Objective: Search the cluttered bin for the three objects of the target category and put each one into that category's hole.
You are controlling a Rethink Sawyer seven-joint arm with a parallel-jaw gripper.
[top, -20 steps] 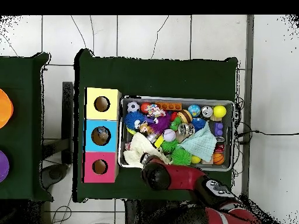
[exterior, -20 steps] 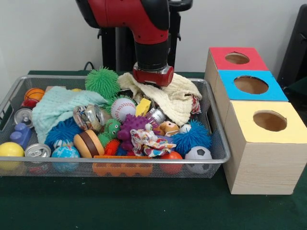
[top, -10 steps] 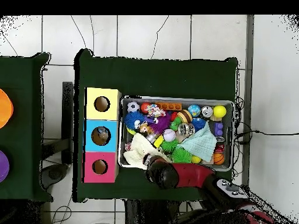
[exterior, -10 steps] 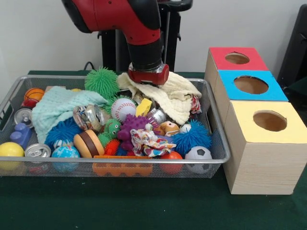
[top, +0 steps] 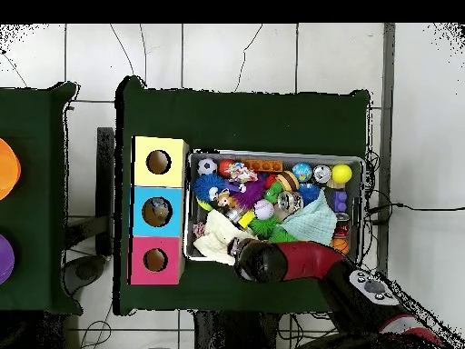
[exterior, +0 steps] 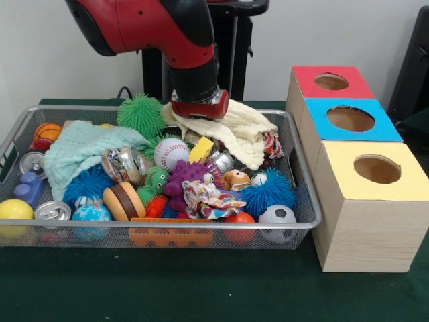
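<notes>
Cream cloth [exterior: 236, 132] under pincer [exterior: 198, 115] shows frontally; arm partly covers it overhead.

A: What does the robot arm [exterior: 144, 27] look like?
B: Thick, rounded, glossy red shell with black sections; a black cylindrical wrist ends in a red collar edged with grey.

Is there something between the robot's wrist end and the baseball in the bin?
Yes. The arm's end sits on the cream cloth at the bin's far side; the cloth's edge and a yellow block lie between it and the baseball.
</notes>
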